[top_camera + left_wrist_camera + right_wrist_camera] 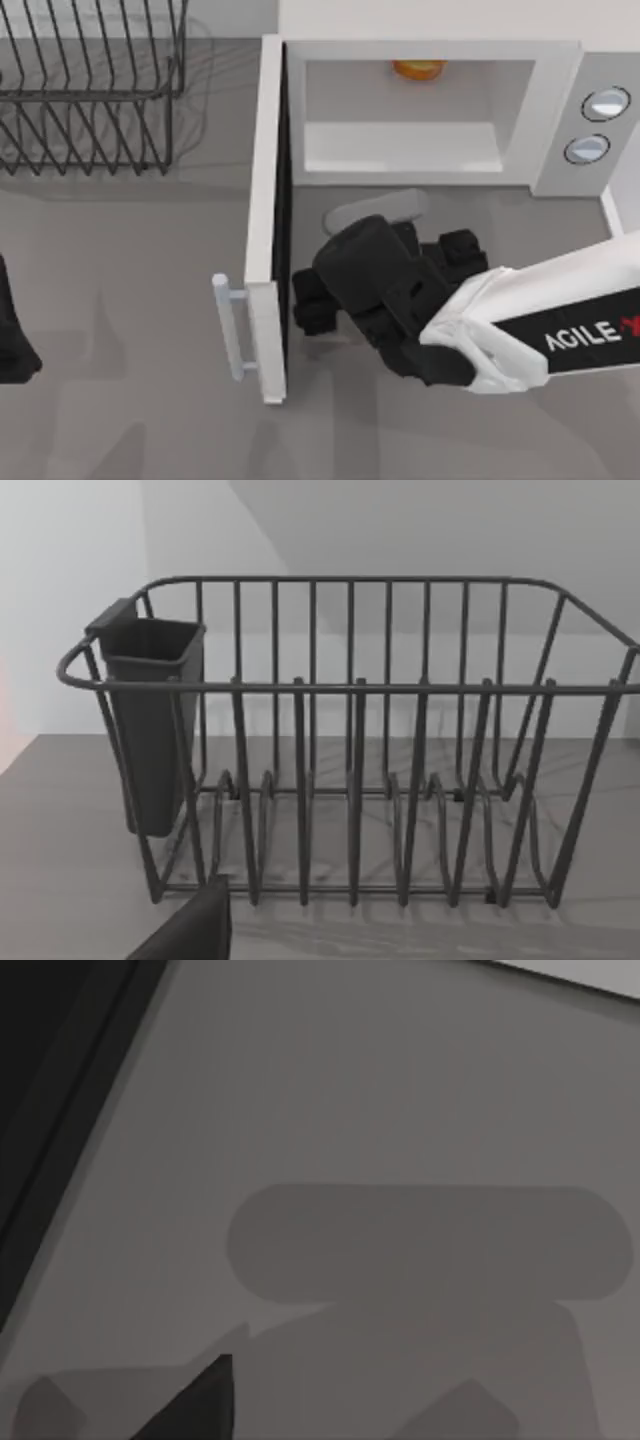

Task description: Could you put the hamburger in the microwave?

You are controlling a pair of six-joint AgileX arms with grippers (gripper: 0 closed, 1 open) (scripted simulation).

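The hamburger (420,69), a small orange-tan bun, lies deep inside the microwave (430,110), against the back of its pale cavity. The white door (267,210) stands swung open toward the table's front, its bar handle (232,325) on the left face. My right gripper (312,300) hovers low over the table in front of the cavity, close to the door's dark inner side, open and holding nothing. One of its fingers (200,1400) shows above the grey tabletop in the right wrist view. My left arm (12,340) sits parked at the left edge.
A black wire dish rack (90,90) stands at the back left, with a dark cutlery cup (150,720) hung on its end. Two round knobs (597,125) sit on the microwave's grey panel at the right.
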